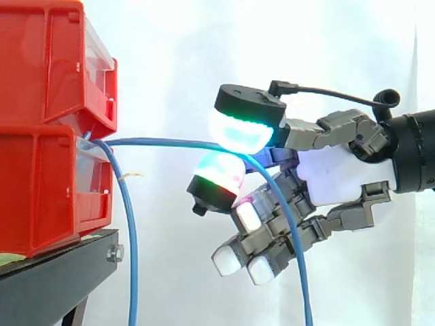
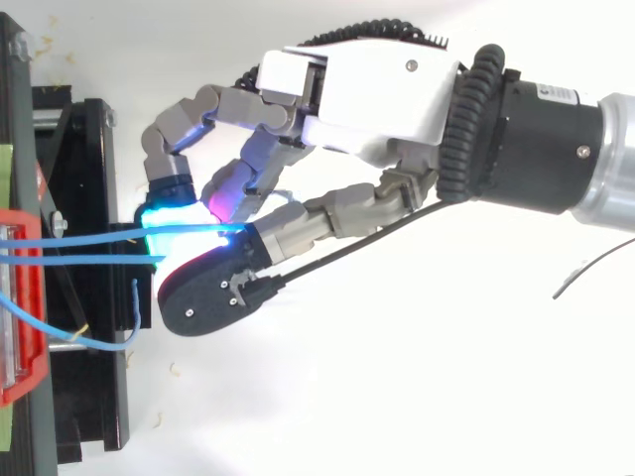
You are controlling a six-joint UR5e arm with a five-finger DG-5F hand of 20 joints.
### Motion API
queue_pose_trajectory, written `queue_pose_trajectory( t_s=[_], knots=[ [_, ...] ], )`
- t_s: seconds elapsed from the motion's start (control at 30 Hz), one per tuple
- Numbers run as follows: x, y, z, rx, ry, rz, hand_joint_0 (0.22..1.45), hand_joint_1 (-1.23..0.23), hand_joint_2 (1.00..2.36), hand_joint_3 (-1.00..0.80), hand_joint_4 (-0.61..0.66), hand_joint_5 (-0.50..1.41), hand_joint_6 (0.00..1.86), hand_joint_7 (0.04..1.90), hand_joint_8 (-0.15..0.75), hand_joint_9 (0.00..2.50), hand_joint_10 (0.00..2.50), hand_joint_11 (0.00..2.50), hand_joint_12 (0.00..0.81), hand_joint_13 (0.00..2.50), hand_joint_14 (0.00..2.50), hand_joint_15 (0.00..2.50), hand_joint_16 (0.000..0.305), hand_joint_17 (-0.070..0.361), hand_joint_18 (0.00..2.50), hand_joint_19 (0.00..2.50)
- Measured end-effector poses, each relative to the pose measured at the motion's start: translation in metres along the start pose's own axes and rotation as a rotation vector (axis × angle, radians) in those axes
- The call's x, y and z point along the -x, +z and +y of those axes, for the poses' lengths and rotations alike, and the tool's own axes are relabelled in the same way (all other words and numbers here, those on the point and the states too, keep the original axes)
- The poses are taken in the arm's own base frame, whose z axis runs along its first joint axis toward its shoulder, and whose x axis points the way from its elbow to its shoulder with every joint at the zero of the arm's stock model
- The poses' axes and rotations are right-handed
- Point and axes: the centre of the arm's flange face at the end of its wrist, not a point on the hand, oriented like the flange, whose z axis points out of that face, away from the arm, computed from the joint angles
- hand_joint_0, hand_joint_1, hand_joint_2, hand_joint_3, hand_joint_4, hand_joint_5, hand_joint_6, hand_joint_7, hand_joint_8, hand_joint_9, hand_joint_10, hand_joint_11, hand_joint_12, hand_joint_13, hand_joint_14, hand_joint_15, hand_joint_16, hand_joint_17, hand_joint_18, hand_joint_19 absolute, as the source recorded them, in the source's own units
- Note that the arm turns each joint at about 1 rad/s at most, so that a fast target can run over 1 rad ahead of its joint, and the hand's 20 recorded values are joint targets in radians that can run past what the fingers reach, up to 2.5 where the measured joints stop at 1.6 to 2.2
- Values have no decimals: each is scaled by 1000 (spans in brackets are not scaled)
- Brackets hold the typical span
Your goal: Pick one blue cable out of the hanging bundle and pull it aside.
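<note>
We see the hand (image 1: 340, 180) clamped on the blue cable (image 1: 163, 142), pinched between two pads (image 1: 238, 132). From the pinch the cable runs taut to the red bins (image 1: 47, 136) ahead of the fingertips, and its slack drops across the lower fingers. Another blue strand (image 1: 131, 238) hangs beside the bins, apart from the hand, next to the black stand (image 1: 54, 272).

The red bins (image 1: 41, 81) on the left look like shiny moulded plastic with clear plastic fronts. Under them the stand (image 1: 54, 278) is matt black metal with a bare steel bolt (image 1: 115, 254). The blue cable (image 1: 163, 142) has a smooth sheath. The hand (image 1: 340, 180) is matt grey plastic with a glossy white shell and milky pads (image 1: 238, 132).
</note>
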Motion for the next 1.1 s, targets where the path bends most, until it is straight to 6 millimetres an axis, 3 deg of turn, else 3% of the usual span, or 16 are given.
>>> queue_pose_trajectory(
  t_s=[0.4, 0.57, 0.73, 0.93, 1.0, 1.1],
  knots=[
    [4, 0, 1, -1, 6, -5, 495, -991, 1000, -500, -116, -79, 845, 1192, 201, 1126, 14, 467, 300, 798, 15, 397, 44, 100, 800, 440],
    [7, -1, 2, -1, 8, -5, 388, -901, 1000, -500, -70, -70, 823, 1168, 235, 1145, 12, 463, 344, 829, 14, 397, 54, 121, 852, 427],
    [8, -1, 4, -1, 9, -5, 344, -652, 1000, -500, -50, -63, 799, 1144, 265, 1174, 11, 447, 386, 857, 13, 394, 62, 140, 912, 430],
    [9, -2, 5, 1, 8, -6, 475, -494, 1000, -500, -63, -69, 787, 1200, 228, 1147, 14, 479, 344, 824, 15, 428, 51, 115, 828, 506],
    [9, -2, 5, 1, 8, -6, 543, -560, 1000, -500, -59, -76, 787, 1267, 222, 1129, 15, 497, 324, 798, 18, 440, 46, 104, 784, 537],
    [9, -2, 6, 2, 9, -6, 552, -633, 1006, -416, -45, -86, 802, 1279, 226, 1109, 15, 507, 325, 788, 17, 446, 46, 104, 774, 535]
  ],
)
